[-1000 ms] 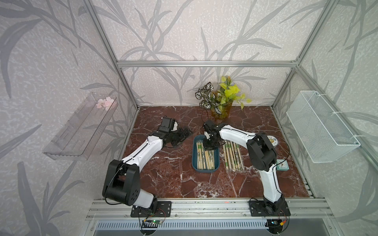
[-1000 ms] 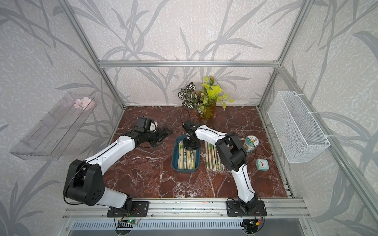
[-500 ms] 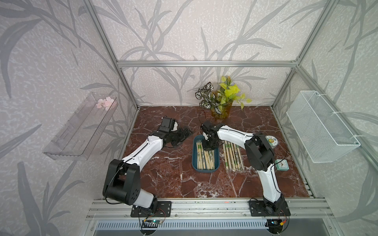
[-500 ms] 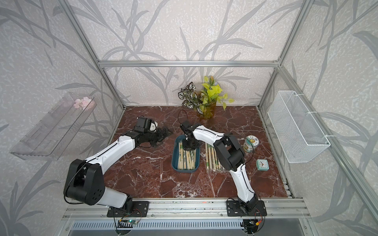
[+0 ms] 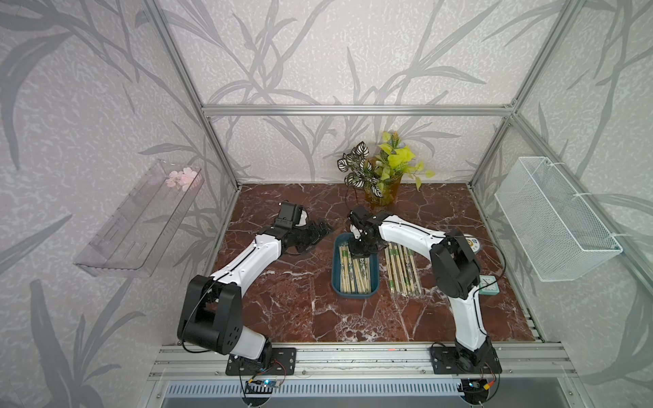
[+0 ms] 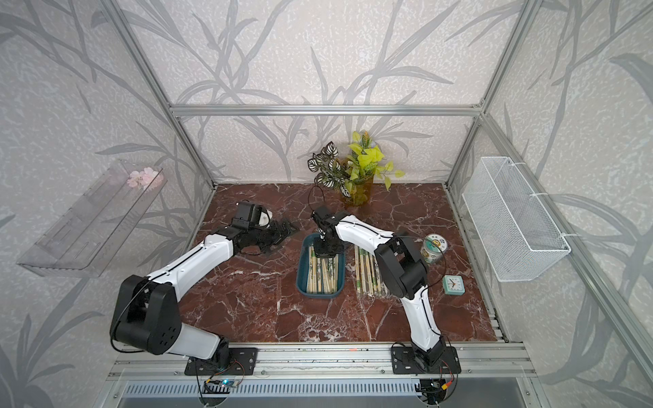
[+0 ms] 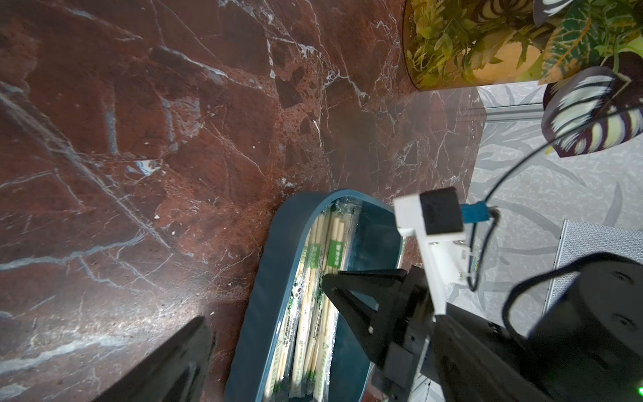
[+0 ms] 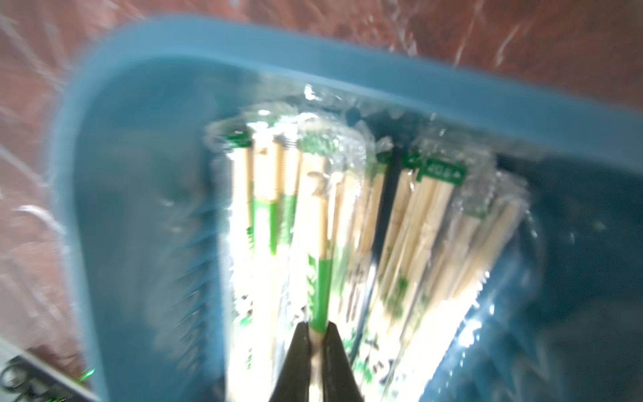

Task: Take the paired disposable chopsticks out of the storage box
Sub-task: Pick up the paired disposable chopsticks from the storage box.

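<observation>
The teal storage box [image 5: 355, 295] [image 6: 319, 295] lies mid-table with several wrapped paired disposable chopsticks [image 5: 353, 275] [image 6: 323, 275] inside. My right gripper [image 5: 360, 252] [image 6: 327, 252] reaches down into the box's far end. In the right wrist view its jaws [image 8: 316, 329] are shut on one pair with a green band [image 8: 320, 278], above the others and the box wall [image 8: 313, 45]. My left gripper [image 5: 319, 229] [image 6: 286, 229] hovers open, left of the box's far corner and holding nothing. Its wrist view shows one finger [image 7: 181, 358] beside the box rim [image 7: 275, 278].
More wrapped chopsticks [image 5: 403, 272] [image 6: 369, 273] lie in a row on the marble right of the box. A round tin [image 6: 434, 247] and a small clock [image 6: 453, 284] sit further right. A potted plant [image 5: 381, 176] stands at the back. Wire basket [image 5: 554, 219] on the right wall, clear shelf [image 5: 141, 219] on the left.
My right gripper has closed on a chopstick pair at the box's far end and shifted slightly left. The left arm has not moved.
</observation>
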Motion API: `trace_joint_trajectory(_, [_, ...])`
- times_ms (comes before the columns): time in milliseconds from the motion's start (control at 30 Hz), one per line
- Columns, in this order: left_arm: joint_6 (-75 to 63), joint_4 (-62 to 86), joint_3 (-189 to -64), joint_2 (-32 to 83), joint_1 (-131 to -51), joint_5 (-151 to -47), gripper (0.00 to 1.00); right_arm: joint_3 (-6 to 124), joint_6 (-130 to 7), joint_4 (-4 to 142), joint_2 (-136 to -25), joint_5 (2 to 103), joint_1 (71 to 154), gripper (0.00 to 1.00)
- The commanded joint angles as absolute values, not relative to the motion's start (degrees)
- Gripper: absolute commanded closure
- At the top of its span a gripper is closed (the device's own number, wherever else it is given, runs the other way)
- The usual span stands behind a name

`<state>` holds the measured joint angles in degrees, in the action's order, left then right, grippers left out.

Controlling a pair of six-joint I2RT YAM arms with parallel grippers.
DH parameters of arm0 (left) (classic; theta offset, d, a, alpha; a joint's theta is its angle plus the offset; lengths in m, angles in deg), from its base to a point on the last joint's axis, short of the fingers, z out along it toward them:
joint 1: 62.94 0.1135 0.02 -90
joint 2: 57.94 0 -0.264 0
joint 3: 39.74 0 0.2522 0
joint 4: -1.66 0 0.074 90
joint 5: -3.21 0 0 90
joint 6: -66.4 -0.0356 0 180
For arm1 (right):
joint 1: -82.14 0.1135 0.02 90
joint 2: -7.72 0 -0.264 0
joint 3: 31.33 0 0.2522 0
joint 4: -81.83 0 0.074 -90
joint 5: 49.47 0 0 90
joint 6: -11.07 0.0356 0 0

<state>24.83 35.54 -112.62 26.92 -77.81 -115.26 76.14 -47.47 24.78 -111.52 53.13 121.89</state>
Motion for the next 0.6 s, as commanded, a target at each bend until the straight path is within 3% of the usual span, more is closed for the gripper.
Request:
trace_joint_trajectory(0, [23.60,35.87,-114.59,26.76,-77.53,-115.71,0.00,73.34,-44.31,27.80,-106.15,56.08,121.26,0.94])
trace_joint_trajectory(200, [23.09,36.10,-114.59,26.35,-77.58,-115.88,0.00,67.48,-40.45,34.29,-101.09,58.50,119.32,0.97])
trace_joint_trajectory(567, [22.81,37.02,-116.71,27.03,-79.73,-117.11,0.00,61.30,-42.03,33.24,-92.51,56.29,112.70,0.97])
